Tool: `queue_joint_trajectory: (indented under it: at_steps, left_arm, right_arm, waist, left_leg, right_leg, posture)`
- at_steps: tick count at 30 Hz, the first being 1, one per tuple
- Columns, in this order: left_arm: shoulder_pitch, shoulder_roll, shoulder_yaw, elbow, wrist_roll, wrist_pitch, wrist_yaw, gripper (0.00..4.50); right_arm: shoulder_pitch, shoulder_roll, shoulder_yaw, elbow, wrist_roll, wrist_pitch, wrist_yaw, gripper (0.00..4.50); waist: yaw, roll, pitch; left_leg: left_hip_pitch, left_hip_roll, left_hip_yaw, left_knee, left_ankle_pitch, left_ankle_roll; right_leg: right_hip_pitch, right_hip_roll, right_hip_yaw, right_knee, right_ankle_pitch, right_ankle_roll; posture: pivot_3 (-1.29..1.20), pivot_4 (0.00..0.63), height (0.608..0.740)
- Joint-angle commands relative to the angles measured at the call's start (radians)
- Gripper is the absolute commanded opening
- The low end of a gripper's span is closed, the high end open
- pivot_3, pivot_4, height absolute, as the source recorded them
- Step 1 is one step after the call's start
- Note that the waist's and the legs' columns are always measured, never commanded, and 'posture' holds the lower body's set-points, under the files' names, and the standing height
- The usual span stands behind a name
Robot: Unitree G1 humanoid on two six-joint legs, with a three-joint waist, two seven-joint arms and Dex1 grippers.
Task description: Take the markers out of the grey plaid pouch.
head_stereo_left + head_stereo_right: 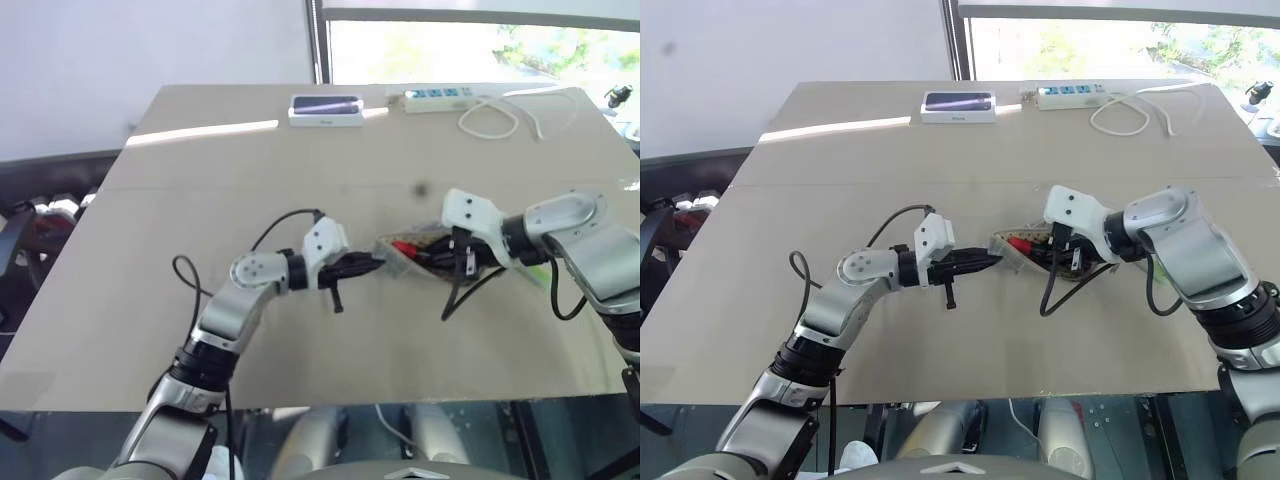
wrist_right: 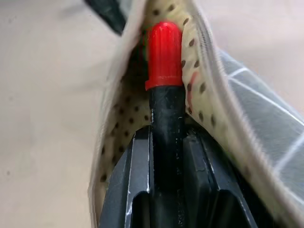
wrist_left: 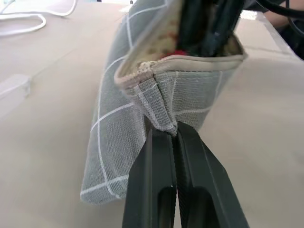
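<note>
The grey plaid pouch (image 1: 400, 264) lies mid-table, raised a little, with its zipper mouth gaping. My left gripper (image 3: 172, 134) is shut on the fabric tab at the pouch's end (image 3: 161, 111). My right gripper (image 2: 166, 140) reaches into the open mouth from the other side and is shut on a black marker with a bright red cap (image 2: 164, 52). The red cap (image 1: 1018, 242) shows inside the spotted lining (image 2: 199, 90). The rest of the pouch's inside is hidden behind the right gripper's fingers (image 1: 440, 258).
A white-framed dark device (image 1: 325, 108) and a white power strip (image 1: 437, 96) with a looped cable (image 1: 495, 120) lie at the table's far edge. The tan tabletop (image 1: 150, 250) stretches bare around the pouch. The table's front edge (image 1: 300, 405) is close below my arms.
</note>
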Motion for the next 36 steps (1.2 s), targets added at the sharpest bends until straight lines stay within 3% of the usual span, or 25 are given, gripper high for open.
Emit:
queue_joint_trajectory:
  at_steps: [1,8,16,21,26,29,32,36]
  left_arm:
    - [-0.003,0.013,0.016,0.035,0.06,-0.055,0.039,0.0]
    - [-0.013,0.017,0.021,0.124,0.109,-0.173,0.057,0.0]
    - [-0.041,-0.008,0.049,0.195,0.145,-0.242,0.135,0.0]
    - [-0.075,-0.023,0.069,0.241,0.169,-0.281,0.194,0.0]
    - [-0.115,-0.045,0.107,0.296,0.202,-0.325,0.308,0.0]
    - [-0.131,-0.055,0.12,0.318,0.214,-0.348,0.35,0.0]
    - [-0.145,-0.071,0.137,0.327,0.222,-0.362,0.403,0.0]
    - [-0.144,-0.082,0.149,0.316,0.223,-0.371,0.441,0.0]
  right_arm:
    - [0.001,-0.047,-0.104,-0.007,0.045,-0.011,-0.011,0.31]
    - [-0.01,-0.02,-0.17,-0.037,0.191,-0.001,-0.021,0.31]
    - [-0.055,0.165,-0.377,-0.016,0.476,0.097,-0.118,0.31]
    - [-0.076,0.321,-0.555,0.071,0.701,0.233,-0.276,0.31]
    - [-0.086,0.391,-0.696,0.143,0.935,0.395,-0.421,0.31]
    - [-0.07,0.388,-0.724,0.156,1.036,0.451,-0.479,0.31]
    - [0.013,0.333,-0.677,0.099,1.102,0.505,-0.445,0.31]
    - [0.092,0.268,-0.602,0.037,1.095,0.493,-0.42,0.31]
  waist:
    - [0.001,0.0,0.0]
    - [0.001,0.0,0.0]
    - [0.0,-0.001,0.0]
    - [0.003,-0.001,0.0]
    - [0.002,-0.001,0.0]
    - [-0.001,-0.001,0.0]
    - [-0.003,-0.001,0.0]
    - [-0.011,-0.001,0.0]
  left_leg:
    - [0.0,0.0,0.0,0.0,0.0,0.0]
    - [0.0,0.0,0.0,0.0,0.0,0.0]
    - [0.0,0.0,0.0,0.0,0.0,0.0]
    - [0.0,0.0,0.0,0.0,0.0,0.0]
    - [0.0,0.0,0.0,0.0,0.0,0.0]
    - [0.0,0.0,0.0,0.0,0.0,0.0]
    - [0.0,0.0,0.0,0.0,0.0,0.0]
    - [-0.001,0.0,0.0,0.0,0.0,0.0]
  right_leg:
    - [0.0,0.0,0.0,0.0,0.0,0.0]
    - [0.0,0.0,0.0,0.0,0.0,0.0]
    - [0.0,0.0,0.0,0.0,0.0,0.0]
    - [0.0,0.0,0.0,0.0,0.0,0.0]
    - [0.0,0.0,0.0,0.001,0.0,0.0]
    - [0.0,0.0,0.0,0.001,0.0,0.0]
    - [0.0,0.0,0.0,0.0,0.0,0.0]
    - [-0.001,0.0,0.001,0.001,0.0,0.0]
  posture:
    - [0.0,0.15,0.738]
    - [0.0,0.15,0.738]
    - [0.0,0.15,0.738]
    - [0.0,0.15,0.738]
    - [0.0,0.15,0.738]
    - [0.0,0.15,0.738]
    - [0.0,0.15,0.738]
    - [0.0,0.15,0.738]
